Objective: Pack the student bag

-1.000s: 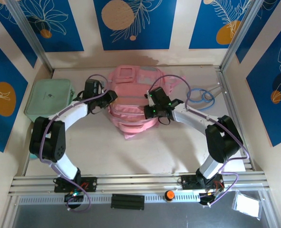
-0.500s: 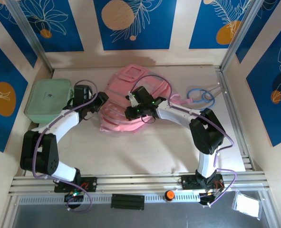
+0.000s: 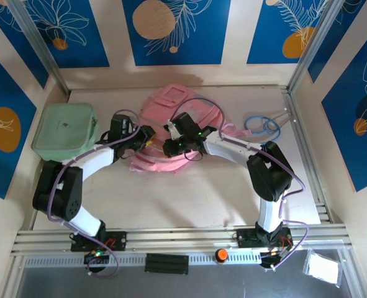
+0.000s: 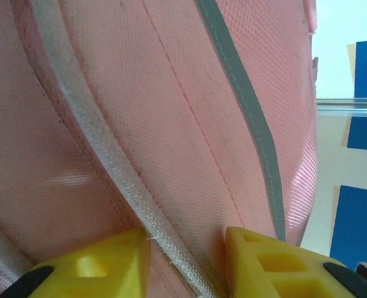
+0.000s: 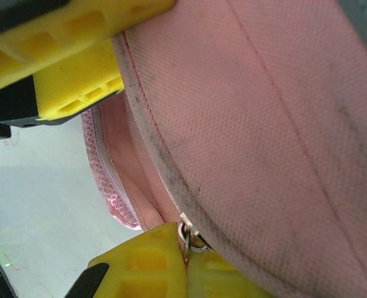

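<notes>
A mint green case (image 3: 64,130) lies at the far left of the table (image 3: 189,192). Just right of it, the left gripper (image 3: 148,138) meets the pink student bag (image 3: 171,99), fingers apart astride a pale piping seam (image 4: 108,155). The bag lies far centre. The right gripper (image 3: 169,148) is pinched closed on its zip pull (image 5: 188,238). A blue cable (image 3: 262,126) lies far right.

Both arms are reaching inward from their bases, elbows sticking outward, and meeting near the middle. The left arm (image 3: 84,160) is stretching low toward the right, and the left gripper (image 3: 147,138) is holding its yellow fingers (image 4: 90,270) apart. The right arm (image 3: 258,155) is bending sharply leftward. The right gripper (image 3: 169,148) is pinching its fingertips (image 5: 140,267) together, just beside the other gripper.
</notes>
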### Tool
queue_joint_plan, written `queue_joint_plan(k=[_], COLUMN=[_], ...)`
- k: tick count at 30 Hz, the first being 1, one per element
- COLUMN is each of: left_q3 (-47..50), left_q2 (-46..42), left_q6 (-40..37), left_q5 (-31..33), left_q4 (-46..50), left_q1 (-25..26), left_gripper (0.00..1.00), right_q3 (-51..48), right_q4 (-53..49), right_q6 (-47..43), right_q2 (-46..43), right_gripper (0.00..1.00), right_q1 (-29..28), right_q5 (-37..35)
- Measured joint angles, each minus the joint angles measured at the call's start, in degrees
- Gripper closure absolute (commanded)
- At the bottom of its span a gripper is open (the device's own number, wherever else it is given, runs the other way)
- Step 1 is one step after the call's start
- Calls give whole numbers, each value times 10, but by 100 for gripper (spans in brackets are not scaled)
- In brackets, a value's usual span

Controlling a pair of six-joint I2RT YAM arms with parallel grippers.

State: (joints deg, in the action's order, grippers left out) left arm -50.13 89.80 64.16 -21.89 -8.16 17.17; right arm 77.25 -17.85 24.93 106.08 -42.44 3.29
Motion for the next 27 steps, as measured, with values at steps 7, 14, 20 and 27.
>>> queue_joint_plan(k=[7, 14, 20, 27], left_q3=[-7, -21, -24, -42], left_q2=[2, 6, 7, 8], left_q6=[0, -14, -31, -57], left_q5=[5, 7, 8, -10], left_q4=[3, 24, 31, 39], left_q1=[3, 7, 7, 12], left_gripper=[95, 100, 100, 100], right_q3=[-16, -80, -86, -16], right_q4=[-4, -1, -13, -86], right_q6=[-6, -46, -70, -30], right_q2=[-10, -72, -84, -68], right_gripper=[100, 100, 97, 94], right_q1=[-2, 6, 48, 90], right_q5=[-39, -130, -145, -124])
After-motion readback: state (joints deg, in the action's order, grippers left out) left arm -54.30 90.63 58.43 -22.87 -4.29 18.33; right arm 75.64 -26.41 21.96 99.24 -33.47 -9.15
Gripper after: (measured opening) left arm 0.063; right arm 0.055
